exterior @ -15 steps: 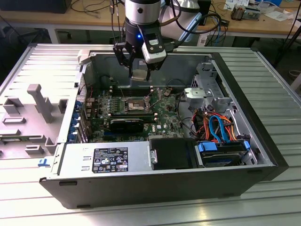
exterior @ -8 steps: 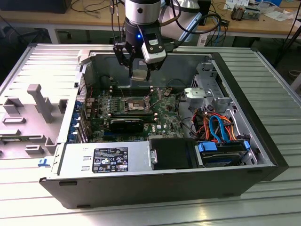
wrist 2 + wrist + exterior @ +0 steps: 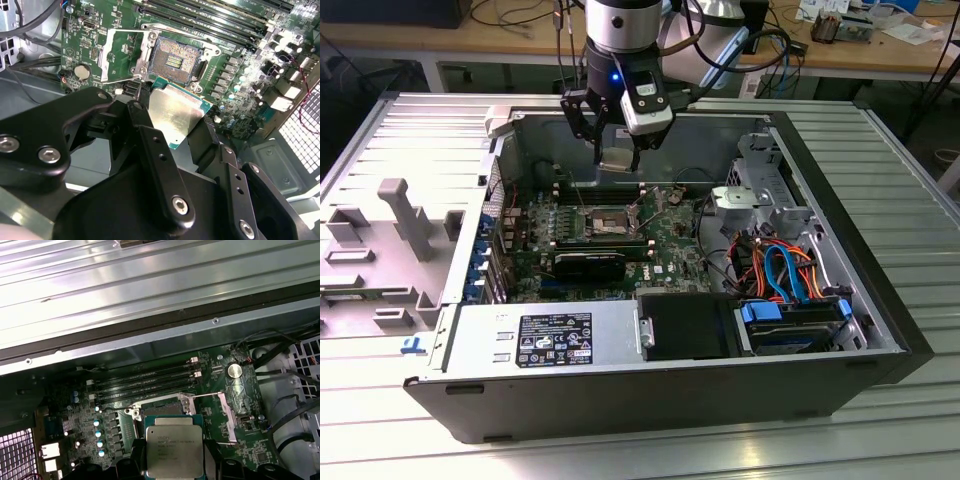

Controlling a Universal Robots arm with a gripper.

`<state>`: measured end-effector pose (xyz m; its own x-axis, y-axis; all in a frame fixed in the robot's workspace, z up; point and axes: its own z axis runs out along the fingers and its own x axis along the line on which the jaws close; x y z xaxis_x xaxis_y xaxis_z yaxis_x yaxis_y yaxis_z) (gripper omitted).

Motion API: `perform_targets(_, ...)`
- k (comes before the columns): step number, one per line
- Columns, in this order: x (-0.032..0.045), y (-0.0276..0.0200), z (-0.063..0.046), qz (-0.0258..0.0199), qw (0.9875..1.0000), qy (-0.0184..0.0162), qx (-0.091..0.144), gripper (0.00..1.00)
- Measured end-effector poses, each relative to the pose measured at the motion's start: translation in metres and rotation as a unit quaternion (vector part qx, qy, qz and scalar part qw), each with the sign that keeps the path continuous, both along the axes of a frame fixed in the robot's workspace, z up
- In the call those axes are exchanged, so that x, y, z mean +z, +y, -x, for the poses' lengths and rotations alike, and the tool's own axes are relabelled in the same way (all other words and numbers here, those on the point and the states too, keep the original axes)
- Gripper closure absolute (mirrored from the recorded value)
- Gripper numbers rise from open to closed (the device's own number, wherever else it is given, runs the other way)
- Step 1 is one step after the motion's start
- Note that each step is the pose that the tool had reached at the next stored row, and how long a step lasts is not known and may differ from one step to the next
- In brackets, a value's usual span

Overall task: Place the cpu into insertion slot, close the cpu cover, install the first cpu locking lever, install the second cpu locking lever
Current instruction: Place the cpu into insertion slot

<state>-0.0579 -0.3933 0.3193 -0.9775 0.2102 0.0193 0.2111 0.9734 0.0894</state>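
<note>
Plainly, the exterior view's lower left carries a printed label [image 3: 555, 340], its print too small to read; at upper centre the gripper [image 3: 618, 150] clamps the cpu [image 3: 618, 161], clear of the insertion slot [image 3: 605, 222]. The second wrist view shows the slot's bare pin field and the cpu cover [image 3: 120, 55] swung open beside it; the first wrist view shows lines of print on the cpu's face.
</note>
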Motion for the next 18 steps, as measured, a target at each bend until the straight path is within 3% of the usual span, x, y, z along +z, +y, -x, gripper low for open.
perform_targets(18,0.0000,0.0000,0.0000,0.0000,1.0000,0.0000,-0.010,0.45)
